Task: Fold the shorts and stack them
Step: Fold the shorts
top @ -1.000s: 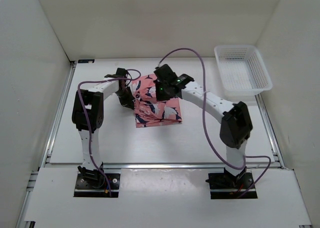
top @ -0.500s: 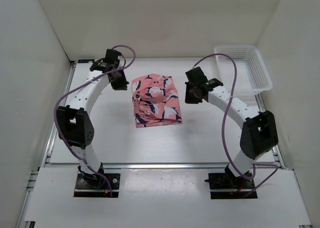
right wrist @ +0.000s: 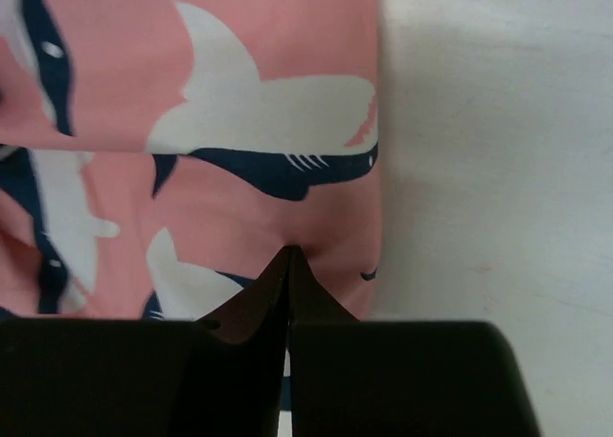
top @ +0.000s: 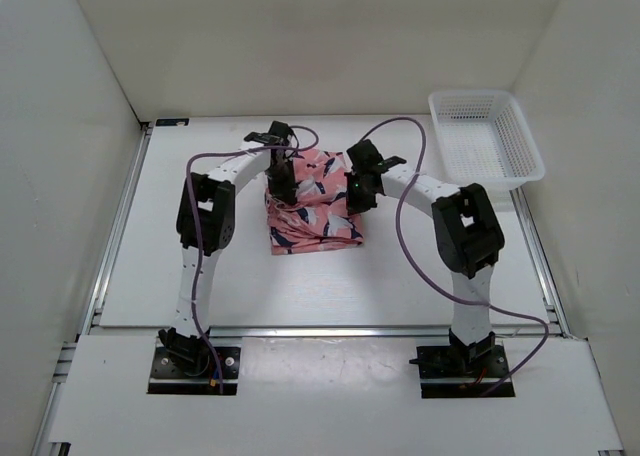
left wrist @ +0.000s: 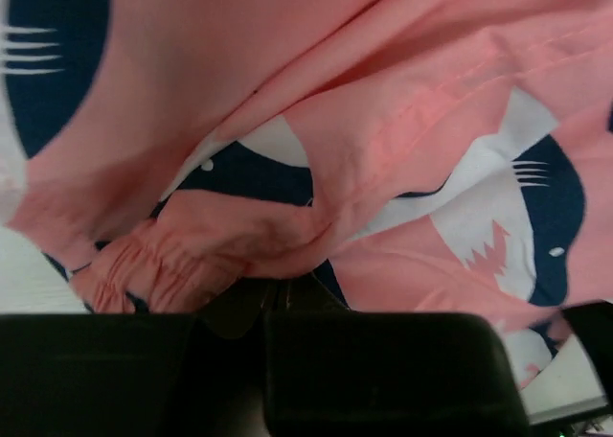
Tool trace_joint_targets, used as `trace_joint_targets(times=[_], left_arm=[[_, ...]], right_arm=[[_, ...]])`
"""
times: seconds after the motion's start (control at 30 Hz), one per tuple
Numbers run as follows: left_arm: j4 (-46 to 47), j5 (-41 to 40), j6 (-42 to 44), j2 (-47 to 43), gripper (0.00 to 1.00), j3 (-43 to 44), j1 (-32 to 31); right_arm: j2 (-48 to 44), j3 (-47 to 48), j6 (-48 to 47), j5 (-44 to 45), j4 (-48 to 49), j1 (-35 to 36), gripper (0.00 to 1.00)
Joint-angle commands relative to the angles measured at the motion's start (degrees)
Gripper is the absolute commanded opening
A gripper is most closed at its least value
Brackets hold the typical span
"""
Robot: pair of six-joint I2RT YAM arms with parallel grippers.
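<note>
The salmon-pink shark-print shorts (top: 315, 204) lie folded in a rumpled bundle mid-table. My left gripper (top: 283, 182) is at their left edge. In the left wrist view its jaws (left wrist: 278, 291) are closed, with bunched fabric (left wrist: 316, 169) at the tips. My right gripper (top: 357, 192) is at their right edge. In the right wrist view its jaws (right wrist: 289, 257) are closed, and the tips are at the cloth (right wrist: 268, 111) near the hem. The drawstring is hidden.
A white mesh basket (top: 484, 139) stands at the back right of the table. White walls enclose the table on the left, back and right. Bare white tabletop (right wrist: 498, 149) lies just right of the shorts.
Half a second ago both arms were spread wide, away from the shorts. Both grippers have since come inward, onto the bundle's left and right edges. The shorts have barely shifted.
</note>
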Motion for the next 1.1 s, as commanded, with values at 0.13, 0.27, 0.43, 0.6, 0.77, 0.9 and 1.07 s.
trace_joint_targets(times=[0.13, 0.27, 0.43, 0.6, 0.77, 0.9, 1.07], left_arm=[[-1.6, -2.0, 1.2, -0.8, 0.10, 5.6, 2.5], [-4.5, -2.0, 3.0, -5.4, 0.13, 8.2, 1.2], [-8.1, -4.5, 4.5, -16.9, 0.72, 10.4, 0.6], [-9.6, -6.3, 5.0, -32.5, 1.00, 8.2, 0.6], [-7.5, -11.7, 5.5, -47.2, 1.00, -1.2, 1.2], [-5.3, -16.4, 4.3, -59.1, 1.00, -11.2, 1.8], [-4.7, -22.6, 2.4, -70.6, 1.00, -22.0, 2.9]], right_arm=[[0.7, -4.1, 0.9, -2.4, 2.6, 0.2, 0.01], [-7.3, -3.5, 0.9, 1.9, -0.3, 0.2, 0.02], [-21.6, -1.5, 0.9, 12.1, -5.1, 0.2, 0.67], [-34.1, -4.2, 0.8, 24.6, -10.0, -0.6, 1.00], [-42.6, -6.6, 2.3, 36.0, -17.6, -2.9, 1.00], [-48.9, -11.1, 2.3, 40.1, -19.5, -4.1, 1.00], [-52.2, -14.4, 2.9, 42.5, -20.7, -4.6, 1.00]])
